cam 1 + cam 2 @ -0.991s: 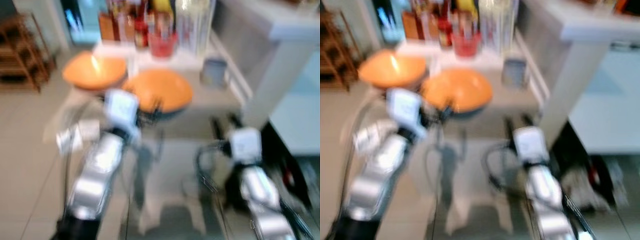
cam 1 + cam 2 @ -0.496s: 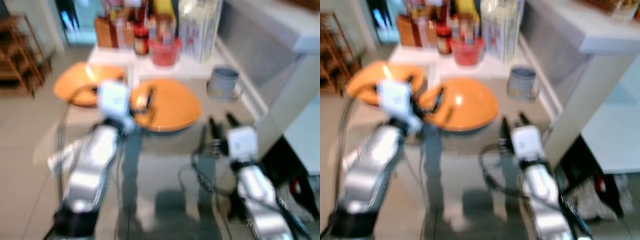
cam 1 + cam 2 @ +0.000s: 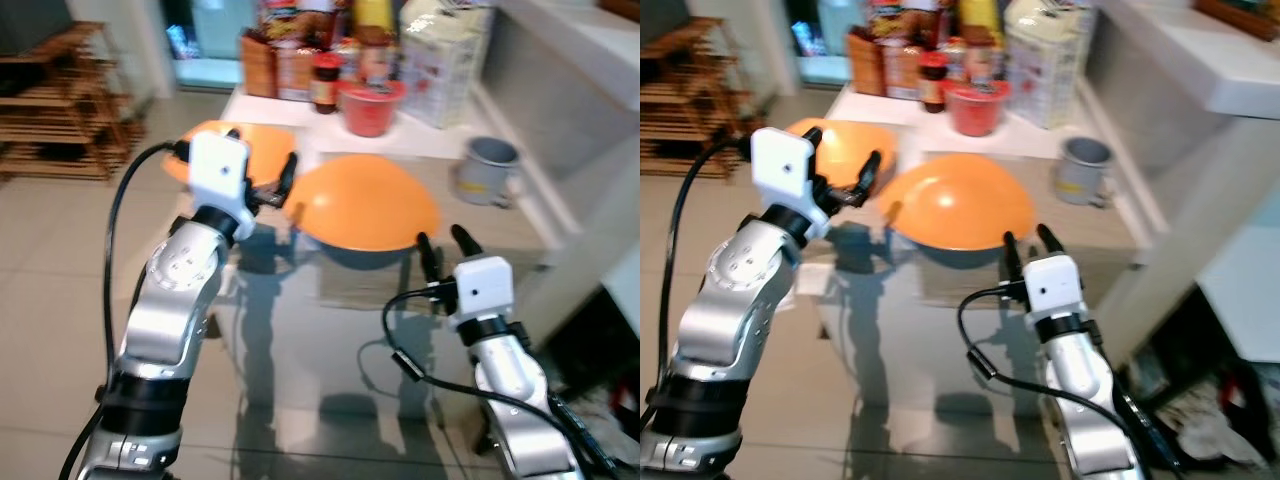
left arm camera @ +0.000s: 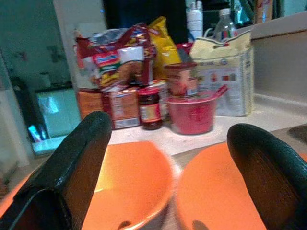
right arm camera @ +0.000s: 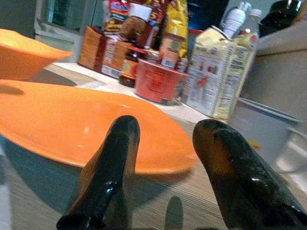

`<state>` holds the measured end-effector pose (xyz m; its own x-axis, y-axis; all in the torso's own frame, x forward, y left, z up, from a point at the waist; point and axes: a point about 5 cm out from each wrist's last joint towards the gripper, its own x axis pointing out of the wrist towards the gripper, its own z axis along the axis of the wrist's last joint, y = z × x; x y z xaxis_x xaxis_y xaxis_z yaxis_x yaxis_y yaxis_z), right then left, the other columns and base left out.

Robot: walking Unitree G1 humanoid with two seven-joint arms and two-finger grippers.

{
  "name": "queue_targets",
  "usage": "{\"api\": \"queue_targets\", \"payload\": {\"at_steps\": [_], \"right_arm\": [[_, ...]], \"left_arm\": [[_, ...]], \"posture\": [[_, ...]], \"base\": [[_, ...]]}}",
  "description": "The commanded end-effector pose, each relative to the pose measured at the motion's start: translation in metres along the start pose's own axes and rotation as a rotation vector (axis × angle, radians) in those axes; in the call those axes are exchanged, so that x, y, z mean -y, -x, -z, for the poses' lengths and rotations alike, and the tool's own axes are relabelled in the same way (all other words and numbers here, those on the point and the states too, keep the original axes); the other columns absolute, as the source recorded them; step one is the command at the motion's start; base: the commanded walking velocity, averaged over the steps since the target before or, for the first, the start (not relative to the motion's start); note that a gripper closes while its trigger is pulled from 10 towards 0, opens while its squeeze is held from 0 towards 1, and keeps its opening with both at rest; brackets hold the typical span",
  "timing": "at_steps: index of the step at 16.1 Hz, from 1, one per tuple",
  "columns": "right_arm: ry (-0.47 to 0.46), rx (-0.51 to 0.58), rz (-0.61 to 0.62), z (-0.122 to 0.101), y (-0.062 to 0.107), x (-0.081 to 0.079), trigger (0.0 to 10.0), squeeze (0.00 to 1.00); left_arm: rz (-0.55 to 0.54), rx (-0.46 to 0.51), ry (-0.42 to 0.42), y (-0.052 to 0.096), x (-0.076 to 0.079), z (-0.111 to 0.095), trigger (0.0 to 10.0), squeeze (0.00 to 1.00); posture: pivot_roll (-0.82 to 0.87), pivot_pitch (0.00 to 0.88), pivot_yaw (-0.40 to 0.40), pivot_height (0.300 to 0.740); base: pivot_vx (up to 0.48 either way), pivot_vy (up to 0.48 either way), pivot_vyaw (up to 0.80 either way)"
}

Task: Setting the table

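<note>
Two orange dishes sit on the table: a deep orange bowl (image 3: 205,150) at the left and a wide orange plate (image 3: 365,205) beside it. My left gripper (image 3: 262,155) hovers open over the gap between them; in the left wrist view its fingers (image 4: 81,158) frame the bowl (image 4: 129,187) and the plate (image 4: 220,191). My right gripper (image 3: 442,242) is open just short of the plate's near right rim. The right wrist view looks across the plate (image 5: 72,120) between the two fingers (image 5: 110,163).
A grey mug (image 3: 490,170) stands to the right of the plate. A red cup (image 3: 372,105), jars and food packets (image 3: 300,60) crowd the back of the table. The near tabletop (image 3: 320,360) is glossy. White counter (image 3: 1230,70) at right, wooden rack (image 3: 60,100) at left.
The camera has shifted and the picture has sharpened. My left gripper has reached farther forward, up to the gap between the two orange dishes. The right gripper stays by the plate's near rim.
</note>
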<state>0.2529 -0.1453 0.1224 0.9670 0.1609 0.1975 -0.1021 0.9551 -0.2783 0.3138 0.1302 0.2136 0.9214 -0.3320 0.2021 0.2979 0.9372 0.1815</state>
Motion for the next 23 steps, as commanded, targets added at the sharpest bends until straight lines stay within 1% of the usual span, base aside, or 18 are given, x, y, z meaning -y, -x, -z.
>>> {"api": "queue_targets", "payload": {"at_steps": [1, 3, 8, 9, 11, 13, 15, 16, 19, 20, 23], "right_arm": [[-0.013, -0.005, 0.003, -0.001, 0.0, -0.001, 10.0, 0.0], [-0.015, -0.009, 0.007, 0.0, 0.0, 0.0, 10.0, 0.0], [-0.02, -0.02, 0.011, 0.0, -0.001, 0.0, 10.0, 0.0], [-0.03, -0.004, 0.017, -0.001, -0.001, -0.001, 10.0, 0.0], [-0.023, -0.004, 0.011, -0.002, 0.0, -0.002, 10.0, 0.0], [-0.02, -0.004, 0.01, -0.001, 0.001, -0.002, 10.0, 0.0], [-0.02, -0.005, 0.009, -0.001, 0.001, -0.003, 10.0, 0.0], [-0.02, -0.005, 0.006, -0.001, 0.002, -0.003, 10.0, 0.0], [-0.02, -0.006, -0.001, 0.0, 0.002, -0.004, 10.0, 0.0], [-0.019, -0.006, -0.006, 0.0, 0.002, -0.005, 10.0, 0.0], [-0.018, -0.006, -0.01, 0.0, 0.002, -0.005, 10.0, 0.0]], "left_arm": [[0.011, -0.01, -0.02, 0.0, -0.001, 0.001, 10.0, 0.0], [0.018, -0.009, -0.023, 0.0, 0.001, 0.001, 10.0, 0.0], [0.049, -0.014, -0.049, -0.002, 0.006, 0.001, 10.0, 0.0], [0.071, -0.016, -0.062, -0.003, 0.008, 0.001, 10.0, 0.0], [0.096, -0.013, -0.076, -0.004, 0.011, 0.001, 10.0, 0.0], [0.119, -0.012, -0.086, -0.004, 0.015, 0.001, 10.0, 0.0], [0.122, -0.003, -0.079, -0.003, 0.016, 0.0, 10.0, 0.0], [0.118, -0.006, -0.075, -0.003, 0.016, 0.0, 10.0, 0.0], [0.1, -0.015, -0.071, -0.004, 0.012, 0.0, 10.0, 0.0], [0.078, -0.013, -0.074, -0.006, 0.006, -0.003, 10.0, 0.0], [0.048, -0.004, -0.082, -0.008, -0.005, -0.007, 10.0, 0.0]], "posture": [[0.04, 0.004, -0.008, 0.74], [0.04, 0.005, -0.009, 0.74], [0.04, 0.01, -0.008, 0.74], [0.04, 0.011, -0.006, 0.74], [0.04, 0.01, -0.003, 0.74], [0.03, 0.01, -0.001, 0.74], [0.03, 0.011, 0.0, 0.74], [0.03, 0.011, 0.0, 0.74], [0.04, 0.013, -0.001, 0.74], [0.04, 0.013, -0.003, 0.74], [0.04, 0.012, -0.003, 0.74]], "base": [[0.0, 0.435, -0.8], [0.0, 0.431, -0.8], [0.281, 0.387, -0.8], [0.375, 0.3, -0.8], [0.412, 0.244, 0.0], [0.426, 0.0, 0.0], [0.474, 0.0, 0.0], [0.0, 0.0, 0.0], [0.0, 0.0, 0.0], [0.0, 0.0, 0.0], [0.0, 0.0, 0.0]]}}
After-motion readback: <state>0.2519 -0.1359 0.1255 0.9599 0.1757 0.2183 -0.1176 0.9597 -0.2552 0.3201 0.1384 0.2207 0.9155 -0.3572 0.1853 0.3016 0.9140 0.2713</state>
